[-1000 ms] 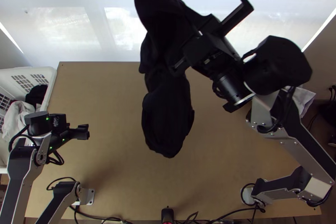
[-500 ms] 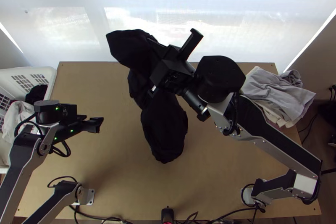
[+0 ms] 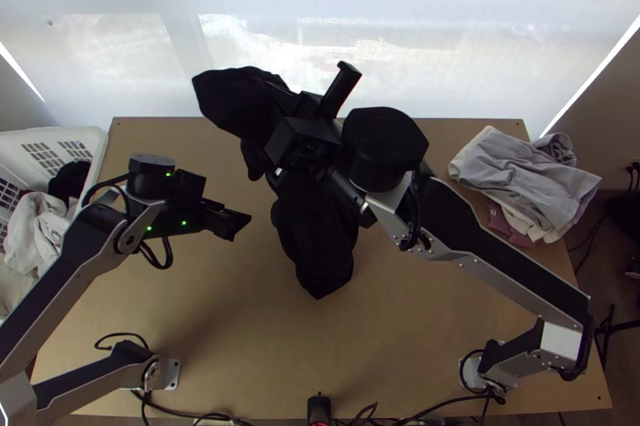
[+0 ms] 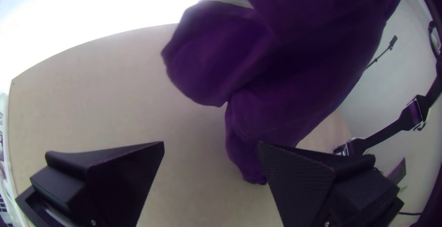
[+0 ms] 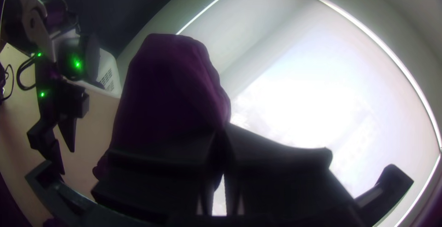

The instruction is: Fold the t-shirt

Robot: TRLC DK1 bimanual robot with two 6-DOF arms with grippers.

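Note:
Held up over the table, the dark t-shirt [image 3: 318, 238] hangs bunched below my right gripper [image 3: 280, 106], another part of it sticking out past the fingers toward the window. My right gripper [image 5: 221, 135] is shut on a bunched part in the right wrist view, with purple-looking cloth [image 5: 170, 89] rising beyond it. To the cloth's left in the top view is my left gripper [image 3: 232, 224], apart from it. In the left wrist view my left gripper [image 4: 211, 146] stands open, nothing between its fingers, and the hanging shirt [image 4: 294, 70] is beyond them.
At the table's left edge stands a white basket [image 3: 94, 156] with light and dark cloths inside. A pile of grey and light cloths [image 3: 524, 178] lies at the back right, with a bit of mauve cloth under it. A black device [image 3: 319, 408] is at the near edge.
My right gripper has carried the shirt leftward and lower in the top view, slowing lately. The left arm has moved right and a little up the picture, toward the shirt.

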